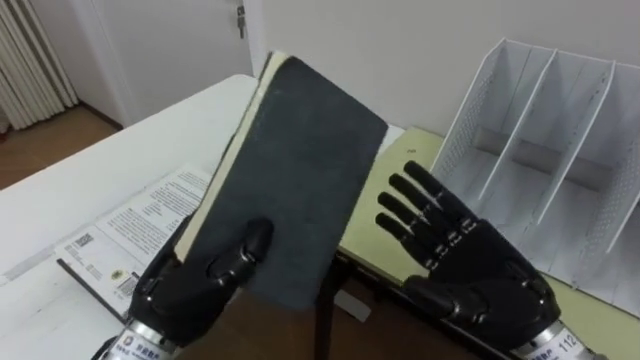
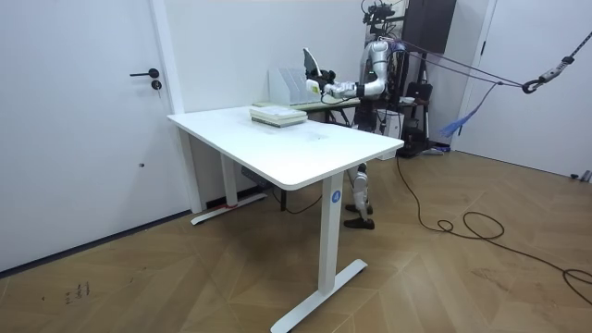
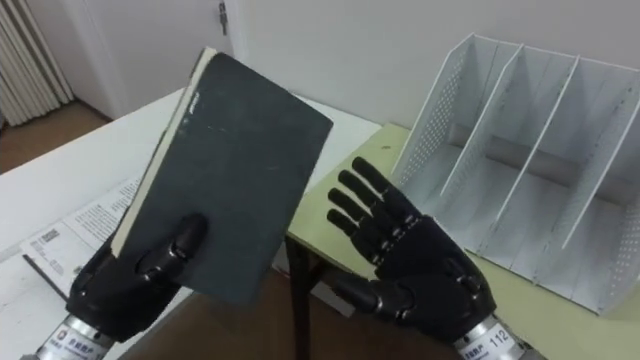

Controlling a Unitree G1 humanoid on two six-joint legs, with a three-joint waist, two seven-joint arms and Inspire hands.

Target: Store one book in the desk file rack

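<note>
One book [image 1: 290,170], dark-covered, was held tilted in the air, left hand [image 1: 200,285] curled round its lower end, thumb on the cover. Just right of those fingers the right hand [image 1: 470,260] hovered open and empty. Beyond its fingertips stood the white file rack [image 1: 560,140], slots vacant. Carry step, I judged; next the book needs standing upright and aiming into a slot. Room view added a stack of books [image 2: 277,115] on the white counter [image 2: 296,148].
</note>
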